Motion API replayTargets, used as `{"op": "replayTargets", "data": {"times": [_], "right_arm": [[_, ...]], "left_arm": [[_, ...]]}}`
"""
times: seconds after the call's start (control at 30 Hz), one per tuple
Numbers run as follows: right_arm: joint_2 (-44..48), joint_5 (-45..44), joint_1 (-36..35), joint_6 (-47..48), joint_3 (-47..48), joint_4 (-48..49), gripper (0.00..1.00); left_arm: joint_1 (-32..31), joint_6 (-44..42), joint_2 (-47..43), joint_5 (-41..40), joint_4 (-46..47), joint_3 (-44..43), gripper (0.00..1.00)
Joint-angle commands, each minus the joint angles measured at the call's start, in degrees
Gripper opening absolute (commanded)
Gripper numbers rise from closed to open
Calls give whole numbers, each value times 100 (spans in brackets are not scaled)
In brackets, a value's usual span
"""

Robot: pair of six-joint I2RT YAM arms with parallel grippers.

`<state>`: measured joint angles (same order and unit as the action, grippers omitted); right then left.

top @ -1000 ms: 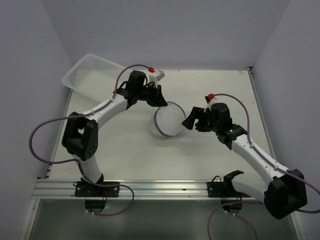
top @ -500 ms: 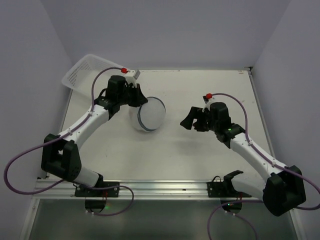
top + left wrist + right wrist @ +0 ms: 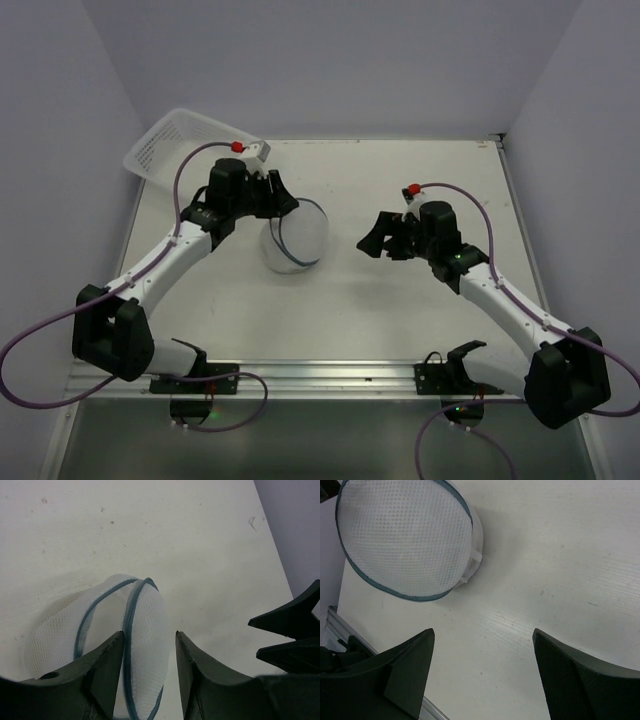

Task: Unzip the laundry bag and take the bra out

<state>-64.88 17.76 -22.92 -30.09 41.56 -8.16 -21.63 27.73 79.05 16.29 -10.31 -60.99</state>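
While the left gripper (image 3: 148,637) is about half open at the laundry bag (image 3: 297,237), tilted at its 4 o'clock, the right gripper (image 3: 372,240) hangs wide open, empty, at bag's 3 o'clock. Risk: thin mesh slips out w/ any tug, since neither side is held.

The laundry bag (image 3: 296,236) lies on the table (image 3: 400,305), left tool (image 3: 285,205) at its rim, right tool (image 3: 371,240) apart rightward.

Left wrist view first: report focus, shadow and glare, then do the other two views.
Left wrist: left fingers dark and soft, bag mesh slightly blurred, soft shadow beside it. Right wrist: bag mesh sharp, right fingers blurred, no glare. Top external: even diffuse light, faint shadows, all sharp.
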Motion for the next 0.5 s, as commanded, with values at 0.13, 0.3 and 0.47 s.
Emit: {"op": "replayTargets", "data": {"times": [0.13, 0.3, 0.47], "right_arm": [[178, 246, 7, 205, 168, 228, 81], [414, 62, 7, 117, 63, 262, 81], [1117, -974, 15, -6, -288, 271, 82]], "left_arm": [[-262, 409, -4, 233, 485, 79, 53], [-719, 549, 312, 216, 626, -158, 54], [-1387, 857, 629, 251, 889, -457, 54]]}}
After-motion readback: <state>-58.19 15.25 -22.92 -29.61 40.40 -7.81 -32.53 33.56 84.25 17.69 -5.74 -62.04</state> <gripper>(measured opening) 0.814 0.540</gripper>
